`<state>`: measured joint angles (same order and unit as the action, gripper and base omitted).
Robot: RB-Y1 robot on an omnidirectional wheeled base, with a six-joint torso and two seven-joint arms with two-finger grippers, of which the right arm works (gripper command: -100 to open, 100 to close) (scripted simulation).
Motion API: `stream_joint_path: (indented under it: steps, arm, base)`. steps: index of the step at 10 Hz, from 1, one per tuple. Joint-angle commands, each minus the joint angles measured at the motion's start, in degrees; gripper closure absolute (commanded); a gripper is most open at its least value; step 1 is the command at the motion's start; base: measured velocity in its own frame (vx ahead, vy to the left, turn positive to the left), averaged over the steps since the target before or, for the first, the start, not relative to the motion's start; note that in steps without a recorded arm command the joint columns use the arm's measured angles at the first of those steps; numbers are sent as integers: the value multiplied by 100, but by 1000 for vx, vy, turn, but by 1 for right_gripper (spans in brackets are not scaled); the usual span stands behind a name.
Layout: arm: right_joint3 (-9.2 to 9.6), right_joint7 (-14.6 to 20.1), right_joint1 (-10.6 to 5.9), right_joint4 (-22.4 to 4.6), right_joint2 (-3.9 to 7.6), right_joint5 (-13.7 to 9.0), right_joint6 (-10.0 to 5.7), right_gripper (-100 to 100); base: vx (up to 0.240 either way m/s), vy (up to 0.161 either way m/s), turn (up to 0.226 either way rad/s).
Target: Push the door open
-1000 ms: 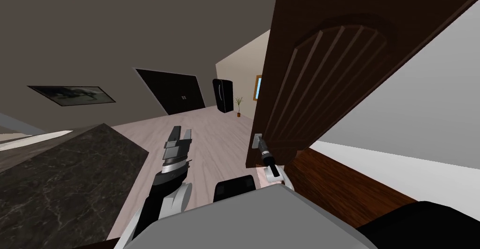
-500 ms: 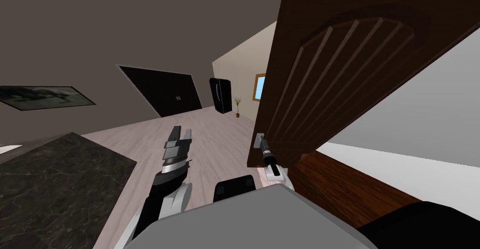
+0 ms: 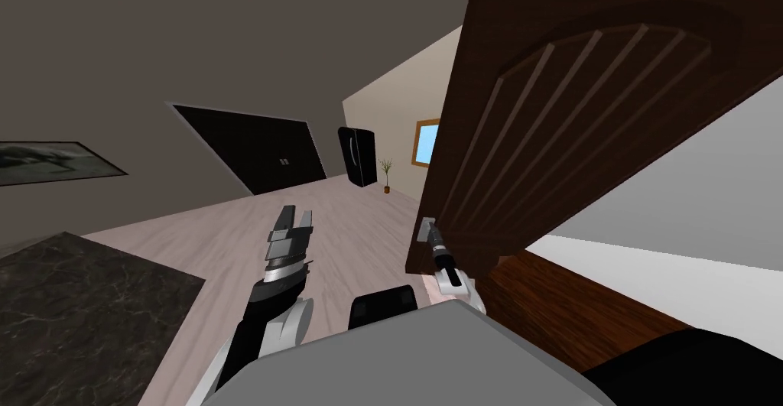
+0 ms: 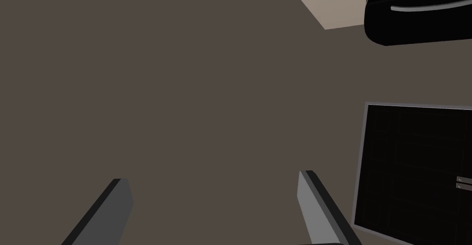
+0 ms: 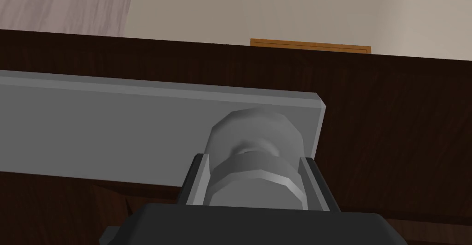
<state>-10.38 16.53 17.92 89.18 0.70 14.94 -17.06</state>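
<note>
A dark brown panelled door (image 3: 581, 111) stands partly swung open at my right. Its grey knob (image 5: 253, 168) sits on a grey backplate (image 5: 115, 127) near the door's free edge (image 5: 392, 127). My right gripper (image 5: 253, 182) is shut on the knob, one finger pressing each side; the head view shows this gripper (image 3: 433, 235) at the plate. My left gripper (image 3: 294, 219) hovers over the pale floor to the left of the door, open, with nothing between its fingers (image 4: 313, 205).
A dark marbled counter (image 3: 76, 310) lies at my lower left. Beyond the pale wood floor (image 3: 229, 233) are a black double-door cabinet (image 3: 252, 153), a black fridge (image 3: 358, 155), a small potted plant (image 3: 387, 170) and a window (image 3: 427, 141). A brown floor strip (image 3: 566, 310) runs below the door.
The door has swung further open with my right gripper still on the knob. I have moved forward and turned, so the counter and wall picture have slid left.
</note>
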Motion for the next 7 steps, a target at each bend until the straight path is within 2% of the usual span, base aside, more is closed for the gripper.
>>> stream_joint_path:
  steps: [1,3,5,7]
  arm:
    - [-149,-23,-34,41,43,-27,-33,100]
    - [-272,-38,-51,31,12,-56,-27,100]
    - [-414,-56,-71,20,-93,-89,-21,100]
    - [-540,-71,-88,11,-260,-118,-16,100]
  base:
    - [214,56,-81]
    - [211,37,-54]
    - [221,68,-87]
    - [207,60,-98]
